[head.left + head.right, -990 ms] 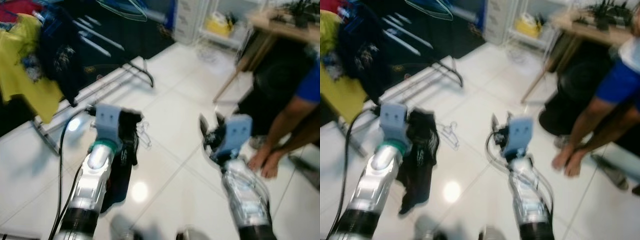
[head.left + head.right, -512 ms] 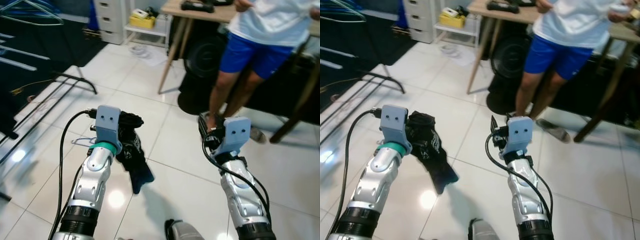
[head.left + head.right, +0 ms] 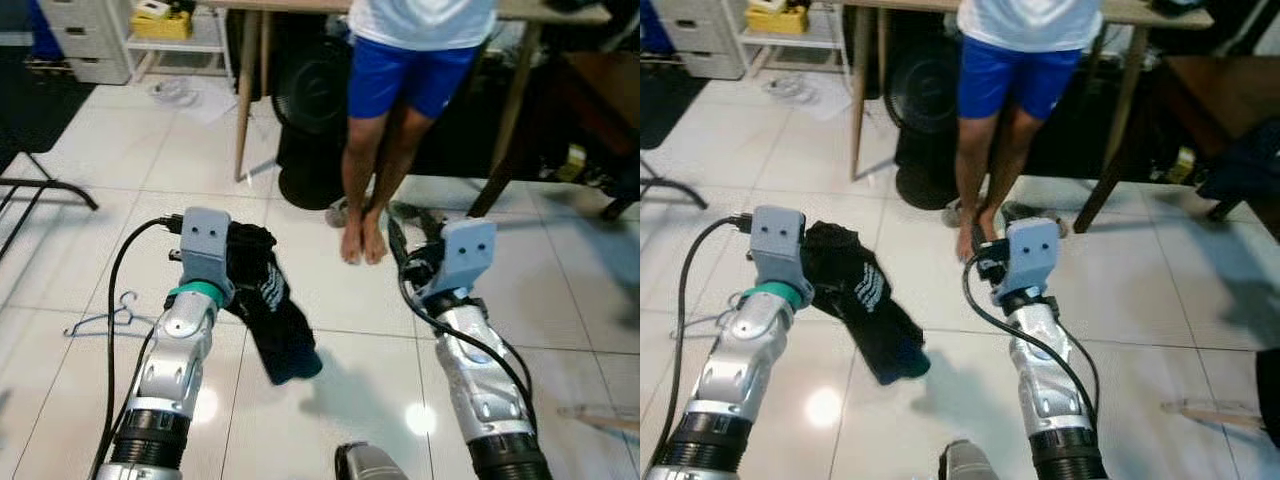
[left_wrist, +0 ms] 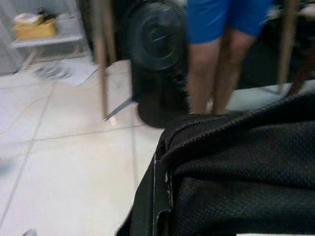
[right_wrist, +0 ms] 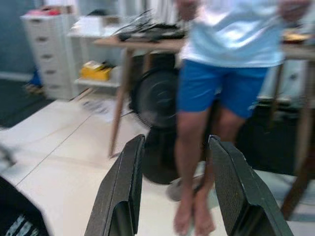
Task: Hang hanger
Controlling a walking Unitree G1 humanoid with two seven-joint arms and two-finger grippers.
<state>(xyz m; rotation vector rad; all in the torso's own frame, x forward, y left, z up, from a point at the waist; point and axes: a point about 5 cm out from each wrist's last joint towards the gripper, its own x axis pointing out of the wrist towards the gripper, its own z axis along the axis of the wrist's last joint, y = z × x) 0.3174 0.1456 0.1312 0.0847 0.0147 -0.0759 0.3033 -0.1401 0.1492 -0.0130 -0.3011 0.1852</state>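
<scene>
Meanwhile, a hanger (image 3: 105,318) lies on the white floor (image 3: 300,400) at far left. Beside it, the left gripper (image 3: 235,245) clamps a black garment (image 3: 275,320); the right gripper (image 5: 172,191), fingers apart, faces a barefoot person (image 3: 400,60).

The black garment (image 3: 268,312) hides part of the left wrist view; the person (image 3: 1015,90) is cut off above the waist.

My head stereo pair looks down over both arms at tiled floor (image 3: 100,160); wrist cameras sit low, facing forward; all share standing person (image 3: 1025,60) by wooden table (image 5: 147,44).
</scene>
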